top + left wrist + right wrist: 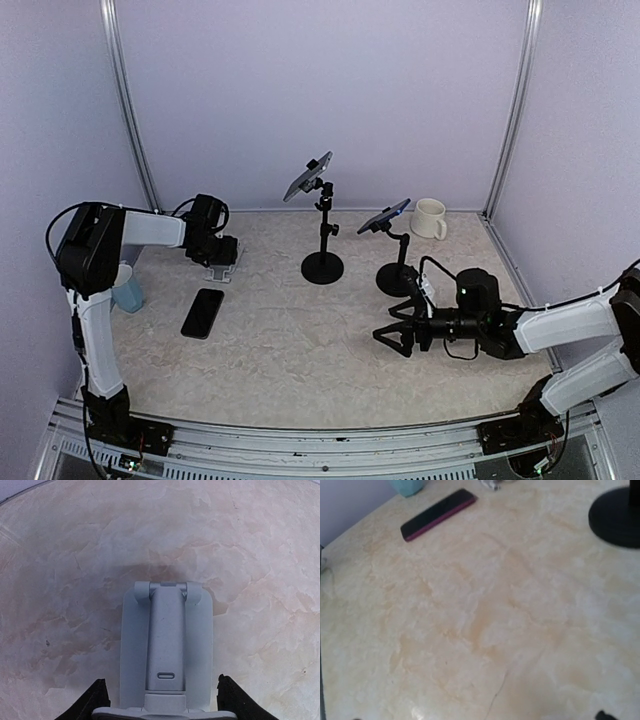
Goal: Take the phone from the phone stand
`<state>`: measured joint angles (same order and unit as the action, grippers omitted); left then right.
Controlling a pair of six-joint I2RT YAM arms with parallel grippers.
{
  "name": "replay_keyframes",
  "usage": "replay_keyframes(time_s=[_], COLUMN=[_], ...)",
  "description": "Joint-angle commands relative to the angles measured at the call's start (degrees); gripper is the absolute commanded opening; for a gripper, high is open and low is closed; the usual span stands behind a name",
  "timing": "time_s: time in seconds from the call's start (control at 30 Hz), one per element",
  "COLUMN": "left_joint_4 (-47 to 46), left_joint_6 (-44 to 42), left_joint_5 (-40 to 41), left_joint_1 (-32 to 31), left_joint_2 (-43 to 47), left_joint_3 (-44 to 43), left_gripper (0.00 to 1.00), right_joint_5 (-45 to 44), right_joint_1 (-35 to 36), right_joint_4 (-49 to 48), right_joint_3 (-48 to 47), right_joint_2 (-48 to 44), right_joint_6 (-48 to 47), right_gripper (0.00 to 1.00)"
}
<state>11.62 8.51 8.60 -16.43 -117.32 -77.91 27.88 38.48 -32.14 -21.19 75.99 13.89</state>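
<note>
Left gripper (165, 702) is down over the little silver phone stand (165, 640), at 10 o'clock on the table (300, 350). The phone (203, 313) lies flat on the tabletop at the stand's 7 o'clock, just beside it and apart from it. By the look of it the removal itself is done, and we're in the closing step. (Two tripod mounts farther back, at 12 and 1 o'clock, each carry a clamped device too, so there may be more to do.)

The left jaws are half spread and straddle the stand, with a sliver of table showing either side of its plate. Whether the pads press its front lip, I can't tell. The next move calls for a straight lift that clears the stand without tipping it.

Right gripper (392, 338), at 4 o'clock, is spread wide, holding nothing.
</note>
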Motion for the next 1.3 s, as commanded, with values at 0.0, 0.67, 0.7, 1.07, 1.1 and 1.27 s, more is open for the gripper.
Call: replay_keyframes(time_s=[0.0, 0.67, 0.7, 1.07, 1.1, 1.27], left_joint_4=[-1.31, 1.25, 1.3, 0.37, 0.42, -0.9], left_joint_6=[-0.5, -0.19, -0.45, -0.89, -0.75, 0.21], left_joint_5=[0.65, -2.65, -2.76, -6.89, -6.85, -8.61], left_joint_1=[0.6, -0.32, -0.59, -3.95, -4.3, -5.57], left_joint_2=[-1.43, 14.08, 15.98, 33.08, 34.38, 39.63], left_joint_3=[-2.07, -0.74, -0.22, 8.11, 8.86, 12.77], left_gripper=[0.48, 0.99, 0.99, 0.99, 0.99, 0.99], right_joint_5=[-1.27, -6.1, -6.97, -12.89, -12.52, -12.24], right_joint_1=[-0.49, -0.47, -0.49, -1.57, -1.72, -2.87], right_joint_4=[2.42, 12.31, 12.95, 22.22, 23.02, 26.55], right_joint_3=[-3.14, -18.37, -20.08, -45.06, -47.07, -55.19], right_joint_2=[-3.48, -8.66, -8.12, 8.76, 10.36, 17.89], right_joint_6=[-1.1, -5.39, -6.0, -7.35, -6.82, -6.07], right_gripper=[1.0, 1.0, 1.0, 0.88, 0.87, 0.82])
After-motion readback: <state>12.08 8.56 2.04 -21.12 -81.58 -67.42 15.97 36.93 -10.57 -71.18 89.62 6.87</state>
